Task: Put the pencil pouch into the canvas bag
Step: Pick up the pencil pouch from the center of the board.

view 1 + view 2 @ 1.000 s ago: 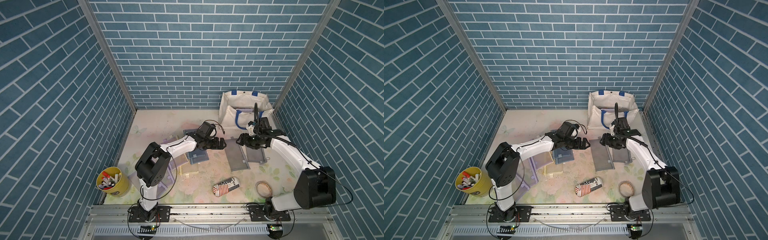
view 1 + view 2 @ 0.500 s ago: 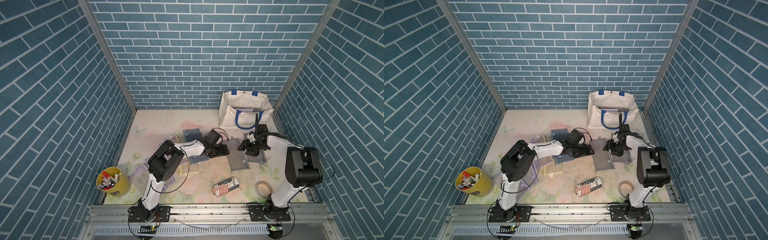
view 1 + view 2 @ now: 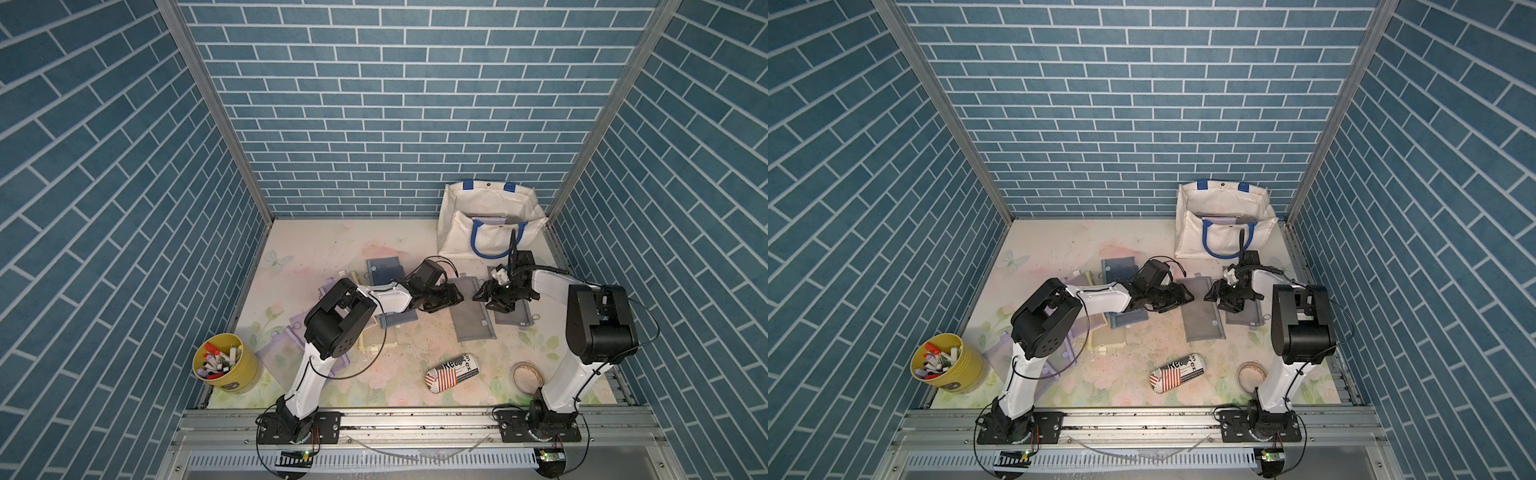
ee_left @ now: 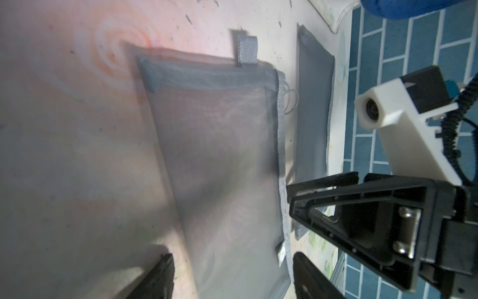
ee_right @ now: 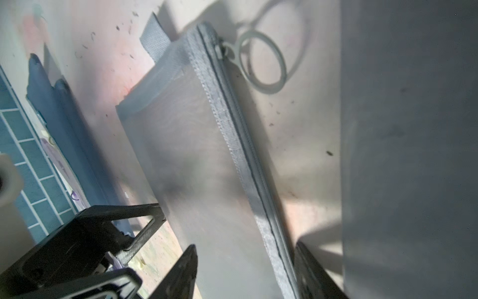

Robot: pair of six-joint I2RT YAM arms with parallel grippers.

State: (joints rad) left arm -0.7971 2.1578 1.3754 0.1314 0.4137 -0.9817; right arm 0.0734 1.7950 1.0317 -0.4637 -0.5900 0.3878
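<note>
The pencil pouch point(image 3: 473, 320) point(image 3: 1204, 322) is a flat grey mesh pouch with a zip and a ring pull, lying on the floral table. Both grippers meet low over its far end. My left gripper point(image 4: 232, 279) point(image 3: 456, 297) is open, one finger on each side of the pouch point(image 4: 219, 155). Facing it, my right gripper point(image 5: 245, 274) point(image 3: 478, 297) is also open and astride the pouch point(image 5: 201, 168), one finger beside the zip edge. The off-white canvas bag point(image 3: 461, 232) point(image 3: 1192, 237) with blue handles stands open at the back right.
A second grey pouch point(image 3: 513, 322) lies just right of the first, under the right arm. Blue pouches point(image 3: 384, 270) and purple pouches point(image 3: 286, 353) lie under the left arm. A newsprint pouch point(image 3: 453, 371), a tape roll point(image 3: 527, 376) and a yellow cup of markers point(image 3: 224, 365) sit near the front.
Both grippers have come down and moved toward each other onto the grey pouch. The jaws of both have narrowed.
</note>
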